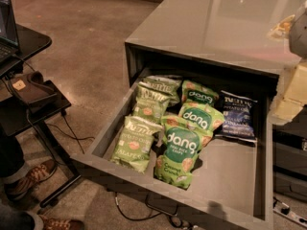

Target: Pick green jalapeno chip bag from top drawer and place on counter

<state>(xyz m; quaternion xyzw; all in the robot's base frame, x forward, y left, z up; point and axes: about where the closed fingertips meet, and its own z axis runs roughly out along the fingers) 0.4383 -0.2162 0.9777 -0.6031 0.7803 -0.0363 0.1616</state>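
Note:
The top drawer (225, 174) stands pulled open from the grey cabinet, under the glossy counter (211, 23). Three light yellow-green jalapeno chip bags lie at its left: one in front (135, 143), one behind it (149, 104), one at the back (163, 84). Beside them lie three darker green "dang" bags (180, 150) and a dark blue bag (236, 115) at the right. My gripper (291, 98) shows only as a blurred pale shape at the right edge, above the drawer's right wall and apart from all the bags.
A black cart (29, 95) with a laptop (7, 28) stands at the left. A person's brown shoes (29, 177) are on the floor below it. Cables (144, 212) hang under the drawer front. More drawer fronts show at the lower right (290, 162).

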